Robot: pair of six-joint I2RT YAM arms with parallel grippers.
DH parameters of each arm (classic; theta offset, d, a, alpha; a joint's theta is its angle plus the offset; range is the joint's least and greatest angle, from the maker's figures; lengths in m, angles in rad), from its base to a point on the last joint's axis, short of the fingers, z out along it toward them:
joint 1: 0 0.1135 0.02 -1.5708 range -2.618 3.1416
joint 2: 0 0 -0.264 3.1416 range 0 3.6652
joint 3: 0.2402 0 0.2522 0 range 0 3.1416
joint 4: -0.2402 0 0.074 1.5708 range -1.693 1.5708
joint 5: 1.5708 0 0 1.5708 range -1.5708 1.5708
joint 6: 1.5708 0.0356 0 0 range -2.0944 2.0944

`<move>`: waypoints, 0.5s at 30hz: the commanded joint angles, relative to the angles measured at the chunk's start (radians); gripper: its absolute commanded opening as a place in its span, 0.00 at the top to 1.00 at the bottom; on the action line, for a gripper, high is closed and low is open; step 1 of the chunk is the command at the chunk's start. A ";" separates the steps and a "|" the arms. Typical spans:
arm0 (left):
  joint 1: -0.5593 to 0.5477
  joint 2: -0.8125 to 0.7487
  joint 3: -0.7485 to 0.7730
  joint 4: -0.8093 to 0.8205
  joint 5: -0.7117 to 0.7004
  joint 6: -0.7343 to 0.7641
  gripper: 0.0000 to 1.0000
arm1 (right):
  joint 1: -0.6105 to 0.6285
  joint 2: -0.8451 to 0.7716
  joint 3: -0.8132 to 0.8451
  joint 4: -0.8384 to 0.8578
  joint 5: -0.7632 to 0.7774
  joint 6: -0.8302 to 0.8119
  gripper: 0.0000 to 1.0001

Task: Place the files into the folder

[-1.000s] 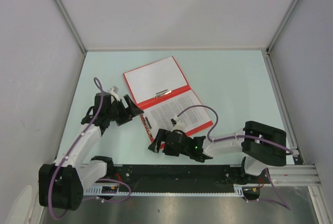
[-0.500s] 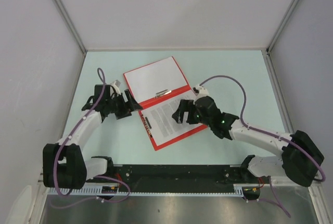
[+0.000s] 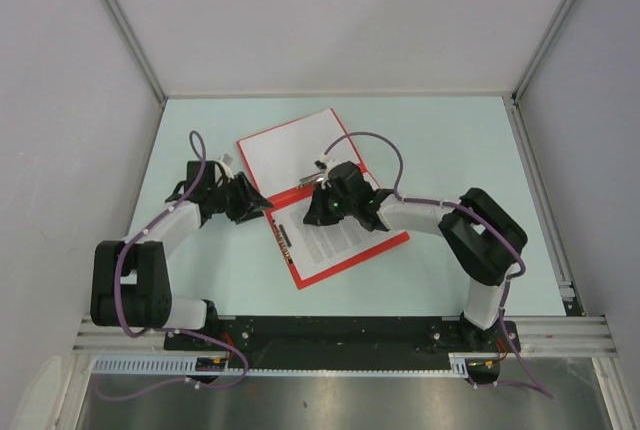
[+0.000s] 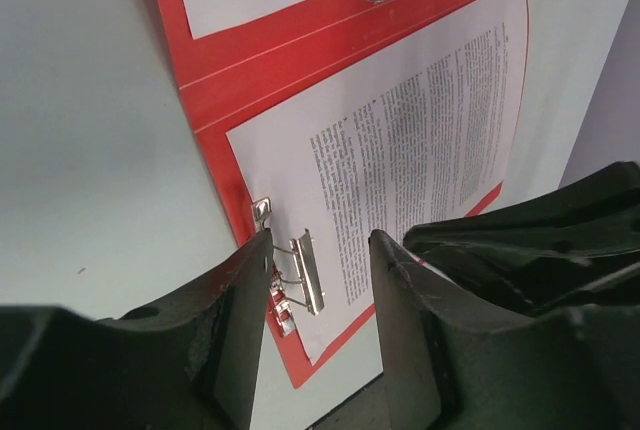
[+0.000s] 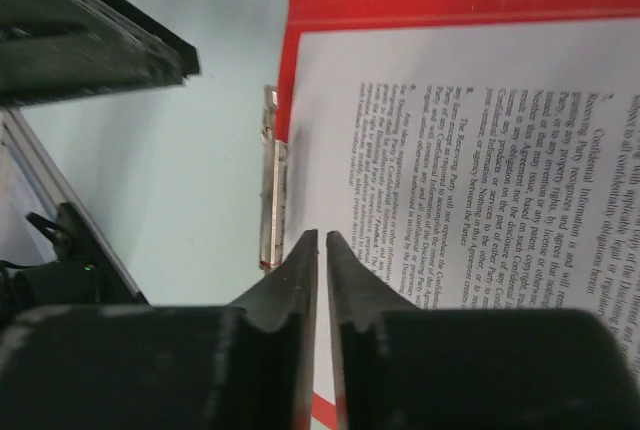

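The red folder lies open on the table. A blank white sheet covers its far half and a printed sheet of the files covers its near half. My left gripper is at the folder's left edge. In the left wrist view it stands open, its fingers either side of a raised metal clip lever on the red cover. My right gripper hangs over the printed sheet near the fold. It is shut, with nothing seen between the tips.
A second metal clip sits on the fold between the two halves. Grey walls stand at the left, back and right of the table. A black rail with the arm bases runs along the near edge.
The right arm swung from the near edge up onto the folder's middle and its jaws closed. The left gripper edged toward the folder's left edge and its jaws narrowed.
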 commanded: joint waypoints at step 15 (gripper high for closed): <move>-0.061 0.083 0.041 0.044 -0.159 0.012 0.60 | 0.082 0.197 0.056 -0.026 0.077 -0.052 1.00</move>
